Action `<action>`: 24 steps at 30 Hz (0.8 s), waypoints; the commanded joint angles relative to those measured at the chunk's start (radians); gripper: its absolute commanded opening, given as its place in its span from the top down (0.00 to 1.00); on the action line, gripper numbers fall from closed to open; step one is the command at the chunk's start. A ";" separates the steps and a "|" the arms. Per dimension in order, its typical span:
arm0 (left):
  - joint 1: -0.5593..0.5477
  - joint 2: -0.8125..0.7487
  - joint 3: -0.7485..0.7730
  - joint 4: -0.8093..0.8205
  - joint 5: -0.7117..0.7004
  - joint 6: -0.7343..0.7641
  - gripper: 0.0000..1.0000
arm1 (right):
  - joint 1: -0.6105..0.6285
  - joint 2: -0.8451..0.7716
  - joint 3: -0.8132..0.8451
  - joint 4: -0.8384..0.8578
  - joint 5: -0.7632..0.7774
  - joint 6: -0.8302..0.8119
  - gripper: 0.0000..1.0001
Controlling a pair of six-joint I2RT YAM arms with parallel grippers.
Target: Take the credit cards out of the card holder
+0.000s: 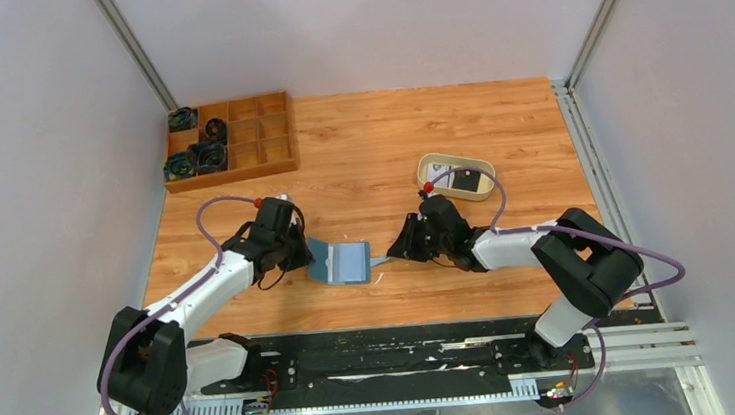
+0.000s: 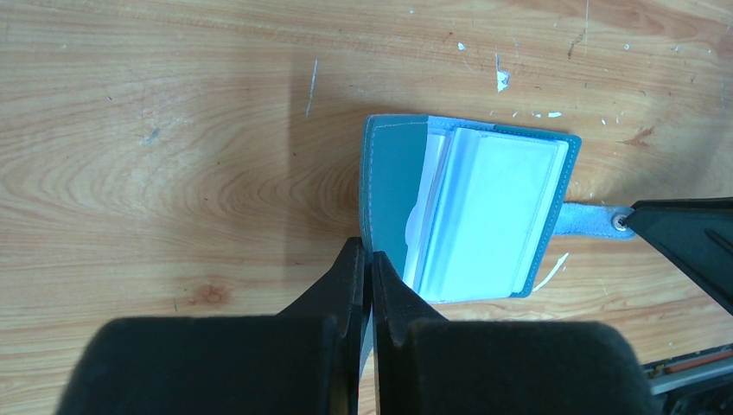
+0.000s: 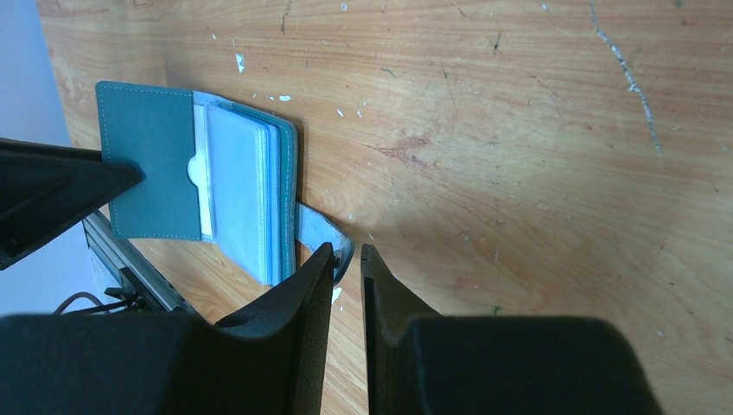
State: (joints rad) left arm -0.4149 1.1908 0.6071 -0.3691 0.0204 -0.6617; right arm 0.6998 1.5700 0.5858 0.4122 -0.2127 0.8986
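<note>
1. Pinching the teal cover flap (image 2: 393,190) of the card holder (image 1: 343,262) with the left hand (image 2: 369,268), fingers all but together on the flap's near edge.
2. Gripping the strap (image 3: 318,232) on the opposite side with the right hand (image 3: 346,258), fingers nearly closed and the strap's rounded end caught between the tips.
3. Lying spread open on the desk (image 1: 387,135), near its front edge and about midway across, stretched between the two hands.
4. Showing a stack of pale sleeves (image 2: 493,216) on the half toward the right hand, with the plain teal flap on the half toward the left hand.
5. Hard to tell from any view how many cards sit in those sleeves; only white and pale blue faces visible.
6. Behind the right hand, well apart from the card holder: a cream oval tray (image 1: 437,159) with a dark flat item (image 1: 466,183) inside.
7. At the far left corner of the desk: a wooden box (image 1: 274,127) split into compartments, with round black parts (image 1: 197,157) in the ones on its left side.
</note>
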 commanded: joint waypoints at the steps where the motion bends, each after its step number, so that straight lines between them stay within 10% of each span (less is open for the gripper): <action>1: 0.001 0.012 -0.014 0.001 -0.017 0.014 1.00 | -0.013 0.025 0.019 0.012 0.006 0.011 0.78; 13: 0.001 0.007 -0.011 -0.003 -0.018 0.014 1.00 | -0.013 0.023 0.024 0.007 -0.004 0.016 1.00; 24: 0.001 -0.027 0.033 -0.031 0.000 0.006 1.00 | -0.013 -0.073 0.042 -0.058 0.016 -0.009 1.00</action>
State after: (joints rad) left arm -0.4149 1.1900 0.6102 -0.3840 0.0196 -0.6621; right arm 0.6994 1.5402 0.5957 0.3958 -0.2169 0.9119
